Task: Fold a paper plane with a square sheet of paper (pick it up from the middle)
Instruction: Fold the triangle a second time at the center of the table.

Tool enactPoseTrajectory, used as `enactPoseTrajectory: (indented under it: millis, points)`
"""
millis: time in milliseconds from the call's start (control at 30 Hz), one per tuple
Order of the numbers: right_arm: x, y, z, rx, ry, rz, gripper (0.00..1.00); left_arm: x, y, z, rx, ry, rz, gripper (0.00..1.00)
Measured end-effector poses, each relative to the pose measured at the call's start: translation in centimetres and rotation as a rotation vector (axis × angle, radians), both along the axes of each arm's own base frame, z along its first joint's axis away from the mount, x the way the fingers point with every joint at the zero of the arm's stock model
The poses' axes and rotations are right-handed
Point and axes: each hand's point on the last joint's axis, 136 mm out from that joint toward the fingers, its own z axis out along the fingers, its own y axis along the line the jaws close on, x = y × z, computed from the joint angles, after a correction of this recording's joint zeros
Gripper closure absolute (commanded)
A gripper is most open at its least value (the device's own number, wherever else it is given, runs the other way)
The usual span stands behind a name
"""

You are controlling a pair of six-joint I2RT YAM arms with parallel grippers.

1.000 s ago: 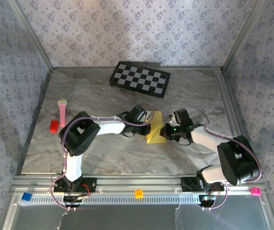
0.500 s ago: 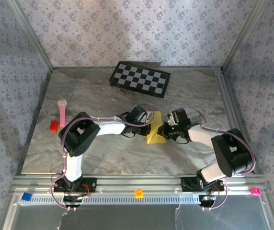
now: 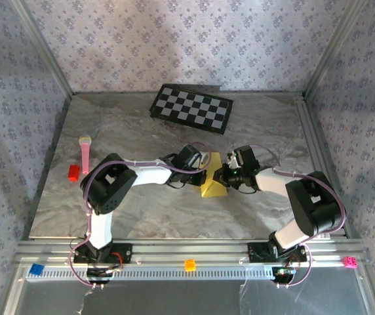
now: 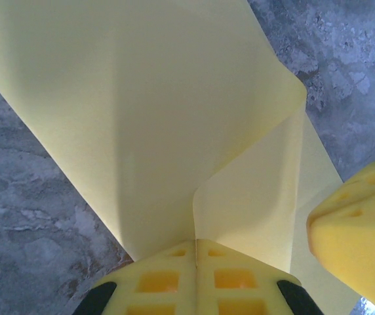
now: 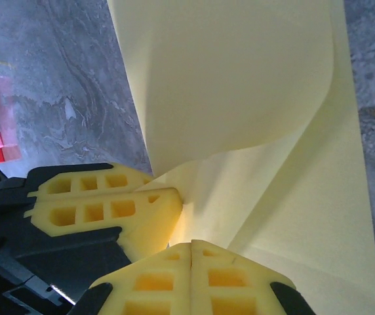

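Marble table (image 3: 141,131), centre frame: left tool (image 4: 197,244) pinches the half-folded square sheet of paper (image 3: 212,182) while the closed right tool pushes at the fold; I'd line up edges squarely before flattening the crease.

"What enclosed the test cell?"
"Walls (image 3: 174,39) papered in a grey-lilac floral print stood on three sides, joined by aluminium corner posts (image 3: 43,49)."
"And below?"
"A grey marbled worktop (image 3: 141,210), evenly lit, was edged by a metal rail (image 3: 174,252)."

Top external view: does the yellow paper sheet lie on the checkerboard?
No, the thin yellow paper sheet is well clear of the black-and-white checkerboard, which lies further back.
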Motion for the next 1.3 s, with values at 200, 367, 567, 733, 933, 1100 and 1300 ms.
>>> enactPoseTrajectory:
  millis: [200,367,567,733,933,1100,1300]
  points:
    - [0.7,1.1,-0.1,0.031,0.001,0.01,1.0,0.0,0.0,0.0,0.001,-0.002,-0.004,0.95]
    - [0.7,1.5,-0.5,0.041,0.011,0.016,1.0,0.0,0.0,0.0,0.001,-0.004,-0.006,0.95]
    - [0.9,1.6,-1.3,0.043,0.02,0.013,1.0,0.0,0.0,0.0,0.002,-0.004,-0.006,0.95]
    - [0.6,1.4,-2.3,0.043,0.024,0.007,1.0,0.0,0.0,0.0,0.002,-0.005,-0.007,0.95]
    - [0.5,1.3,-2.5,0.072,0.012,-0.005,1.0,0.0,0.0,0.0,0.005,-0.01,-0.015,0.95]
    - [0.5,1.1,-2.3,0.075,0.015,-0.01,1.0,0.0,0.0,0.0,0.007,-0.011,-0.018,0.95]
    - [2.0,0.0,-1.0,0.069,-0.007,-0.042,1.0,0.0,0.0,0.0,0.008,-0.013,-0.021,0.95]
